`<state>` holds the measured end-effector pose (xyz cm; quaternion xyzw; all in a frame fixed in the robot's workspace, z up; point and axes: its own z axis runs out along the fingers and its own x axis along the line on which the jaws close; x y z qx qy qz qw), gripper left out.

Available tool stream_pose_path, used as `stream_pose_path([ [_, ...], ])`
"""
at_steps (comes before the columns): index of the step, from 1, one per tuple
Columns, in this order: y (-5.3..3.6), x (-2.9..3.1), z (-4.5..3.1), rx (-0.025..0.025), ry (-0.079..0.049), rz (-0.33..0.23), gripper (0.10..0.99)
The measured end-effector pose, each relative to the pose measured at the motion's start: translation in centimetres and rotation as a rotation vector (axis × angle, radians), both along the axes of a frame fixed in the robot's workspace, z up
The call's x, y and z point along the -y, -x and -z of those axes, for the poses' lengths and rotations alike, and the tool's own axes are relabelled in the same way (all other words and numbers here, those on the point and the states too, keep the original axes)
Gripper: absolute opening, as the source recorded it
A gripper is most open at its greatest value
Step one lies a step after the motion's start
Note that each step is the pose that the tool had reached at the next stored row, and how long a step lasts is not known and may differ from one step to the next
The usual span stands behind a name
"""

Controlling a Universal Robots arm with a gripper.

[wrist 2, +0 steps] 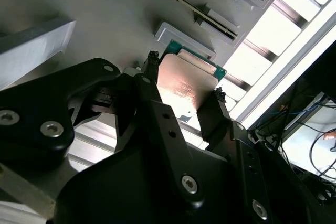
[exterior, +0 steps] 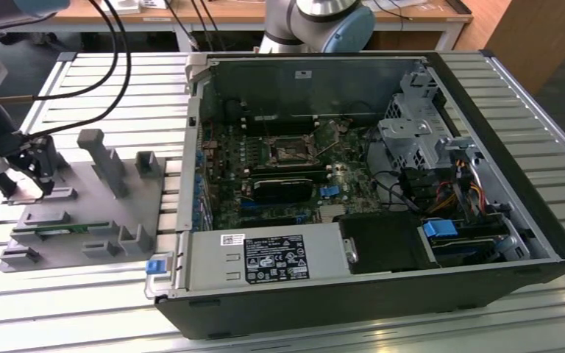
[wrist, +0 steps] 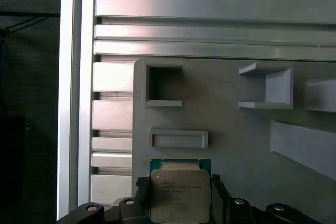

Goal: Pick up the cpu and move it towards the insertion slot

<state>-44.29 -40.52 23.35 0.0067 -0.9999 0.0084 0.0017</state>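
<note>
**Cpu pinched in the claw over the grey fixture plate, near the counter's edge**

The cpu (wrist: pixel 180 195) lies flat, with its silvery lid facing the cameras in both wrist views and a thin green rim showing round it. It is close to square, so no long axis stands out, and its sides run parallel to the plate's edges. The claw (wrist 2: pixel 185 77) is closed on it, with a black finger (wrist: pixel 218 195) pressed against each of two opposite sides. It may be raised a little off the plate, but I cannot tell for sure.

Just beside the cpu's free side is a low raised frame (wrist: pixel 178 139), and past that a square pocket (wrist: pixel 164 85). Both belong to the grey fixture plate (wrist: pixel 231 145). The cpu is near one border of this plate. Beyond that border come a few bare slats of the aluminium counter (wrist: pixel 210 3), then the counter's rim and dark floor.

In the exterior view the claw hangs at the exterior view's left. The insertion slot (exterior: pixel 288 152) is well apart to the exterior view's right, deep in the open computer case (exterior: pixel 518 184). Grey upright posts (exterior: pixel 101 158) on the plate and the case's near wall stand between them. The space above them is open. A green memory stick (exterior: pixel 62 230) lies in the plate's front holder.
</note>
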Motion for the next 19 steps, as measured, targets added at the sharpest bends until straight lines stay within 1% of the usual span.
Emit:
stream_pose_path([
  [19, 0.00, 0.00, -1.18, 0.0000, 0.008, 0.000, 0.545],
])
